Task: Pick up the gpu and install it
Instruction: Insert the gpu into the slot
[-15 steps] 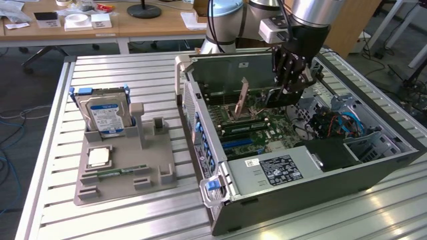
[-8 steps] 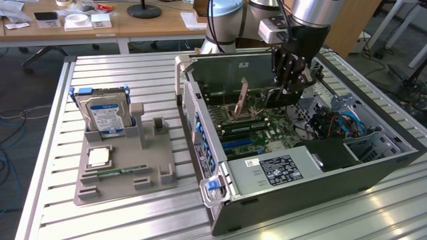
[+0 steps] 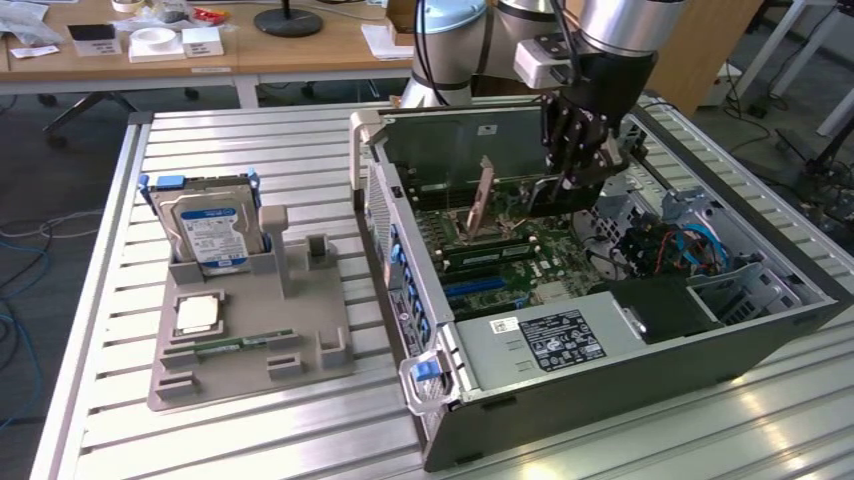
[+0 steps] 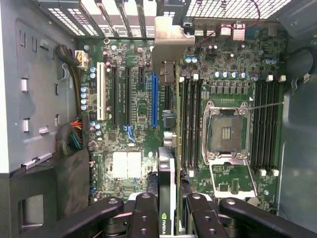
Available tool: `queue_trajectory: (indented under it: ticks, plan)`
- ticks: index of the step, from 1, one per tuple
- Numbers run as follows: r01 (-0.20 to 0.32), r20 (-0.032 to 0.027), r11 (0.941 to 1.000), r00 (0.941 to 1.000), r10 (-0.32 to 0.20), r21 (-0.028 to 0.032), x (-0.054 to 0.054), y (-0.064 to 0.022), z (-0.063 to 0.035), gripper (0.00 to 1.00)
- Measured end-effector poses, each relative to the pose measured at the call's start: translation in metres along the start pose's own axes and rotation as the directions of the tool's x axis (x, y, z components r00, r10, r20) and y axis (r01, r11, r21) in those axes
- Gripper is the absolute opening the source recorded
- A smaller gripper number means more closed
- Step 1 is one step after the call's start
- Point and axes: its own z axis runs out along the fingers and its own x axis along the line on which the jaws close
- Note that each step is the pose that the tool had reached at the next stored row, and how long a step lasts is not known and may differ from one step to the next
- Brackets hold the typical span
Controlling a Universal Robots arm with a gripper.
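Grip of the pincer point(image 4: 167, 212) on the gpu point(image 4: 167, 171): partly closed, pinching the card edge-on by both faces. Hangs inside the open computer case point(image 3: 667, 380), upper right of centre in the exterior view, over the motherboard point(image 4: 133, 139). Looks like the install step, pick-up done; cannot tell whether seated. Stands just beside the blue slot point(image 4: 155, 99), between it and the memory slots point(image 4: 190, 124). Seems to call for squaring card edge over slot, bracket point(image 4: 171, 39) toward the case's rear. Tight room: open CPU socket point(image 4: 227, 131) near on one side, case walls all round, free way upward only.
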Motion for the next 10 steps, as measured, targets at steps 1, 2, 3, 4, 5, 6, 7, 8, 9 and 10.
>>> queue_trajectory:
  ticks: [1,2,3,4,5,6,7,8,9,10]
  plan:
    - [0.0,0.0001,1.0,1.0,0.0,0.0001,0.0,0.0,0.0,0.27]
    - [0.0,0.0001,1.0,1.0,0.0,0.0001,0.0,0.0,0.0,0.27]
    - [0.0,0.0001,1.0,1.0,0.0,0.0001,0.0,0.0,0.0001,0.27]
    - [0.0,0.0001,1.0,1.0,0.0,0.0001,0.0,0.0,0.0001,0.27]
    - [0.0,0.0002,1.0,1.0,0.0,0.0001,0.0,0.0,0.0002,0.27]
    - [0.0,0.0005,1.0,1.0,0.0,0.0002,0.0,0.0,0.0007,0.27]
    - [0.0,0.0004,1.0,1.0,0.0,0.0002,0.0,0.0001,0.0011,0.27]
    - [0.0,0.0002,1.0,1.0,0.0,0.0001,0.0001,0.0001,0.0017,0.27]
    - [0.0,0.0001,1.0,1.0,0.0,0.0001,0.0,0.0001,0.0023,0.27]
    - [0.0,0.0002,1.0,1.0,0.0,0.0001,0.0001,0.0001,0.0029,0.27]
